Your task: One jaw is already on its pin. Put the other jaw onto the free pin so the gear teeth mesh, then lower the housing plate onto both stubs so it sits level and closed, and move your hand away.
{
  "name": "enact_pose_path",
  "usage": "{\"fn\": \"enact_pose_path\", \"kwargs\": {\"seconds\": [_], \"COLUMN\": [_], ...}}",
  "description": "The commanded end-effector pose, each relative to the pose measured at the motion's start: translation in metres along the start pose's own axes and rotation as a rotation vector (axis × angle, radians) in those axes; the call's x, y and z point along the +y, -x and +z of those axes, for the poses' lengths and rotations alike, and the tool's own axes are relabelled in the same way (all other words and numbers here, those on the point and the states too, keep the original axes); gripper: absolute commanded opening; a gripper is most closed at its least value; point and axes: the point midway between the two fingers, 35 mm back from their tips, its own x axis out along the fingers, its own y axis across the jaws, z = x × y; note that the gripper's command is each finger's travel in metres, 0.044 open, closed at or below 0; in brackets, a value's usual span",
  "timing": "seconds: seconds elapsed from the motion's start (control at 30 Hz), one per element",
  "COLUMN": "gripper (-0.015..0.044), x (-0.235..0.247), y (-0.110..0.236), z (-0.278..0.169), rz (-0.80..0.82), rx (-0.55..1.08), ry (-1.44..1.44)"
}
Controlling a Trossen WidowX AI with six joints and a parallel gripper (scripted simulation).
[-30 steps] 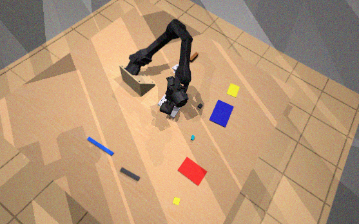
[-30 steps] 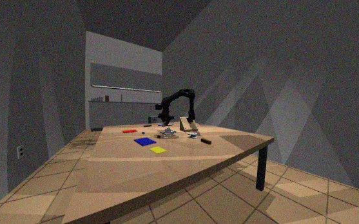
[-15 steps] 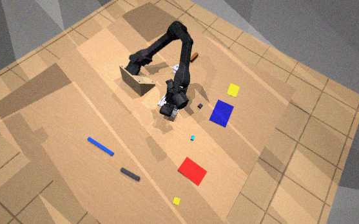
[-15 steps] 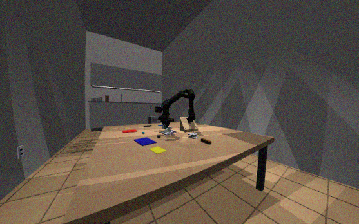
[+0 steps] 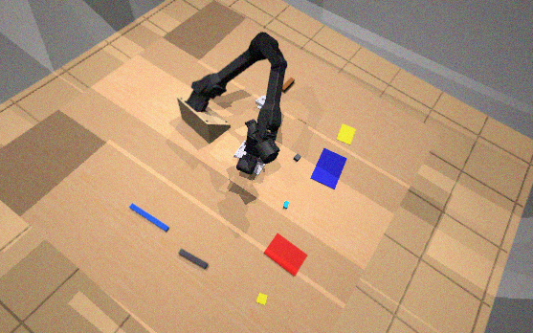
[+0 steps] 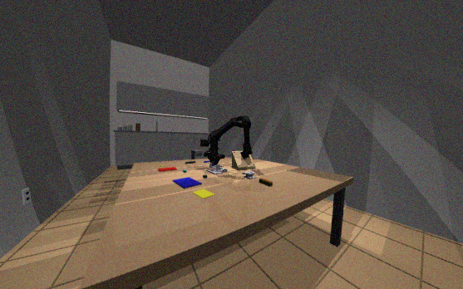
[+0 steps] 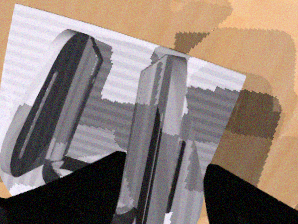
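The white base plate [image 5: 239, 151] [image 7: 131, 75] lies on the table below the arm's hand. One grey jaw [image 7: 59, 107] lies over its left part in the wrist view, slanted. My gripper [image 6: 214, 164] [image 7: 165, 168] is shut on the other grey jaw [image 7: 150, 117], whose long body runs between the black fingers, over the base. Whether the held jaw touches the free pin, and whether the teeth mesh, is hidden. A small pale part [image 5: 260, 101] [image 6: 249, 174], apparently the housing plate, lies apart from the base, partly behind the arm in the top view.
A beige angled block [image 5: 200, 122] [image 6: 242, 160] stands near the arm's base. A blue mat [image 5: 329, 168] [image 6: 187, 183], a red mat [image 5: 286, 255], a small black block [image 5: 297, 157], a cyan piece [image 5: 286, 205] and a brown bar [image 5: 288, 84] [image 6: 266, 182] lie around.
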Motion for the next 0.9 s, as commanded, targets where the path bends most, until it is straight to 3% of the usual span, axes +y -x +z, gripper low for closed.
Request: {"fn": "enact_pose_path", "kwargs": {"seconds": [0.0, 0.87], "gripper": [0.0134, 0.0134], "x": [0.0007, 0.0008], "y": [-0.0012, -0.0073], "z": [-0.0012, -0.0012], "rz": [0.005, 0.006], "rx": [0.000, 0.000], "ry": [-0.008, -0.009]}}
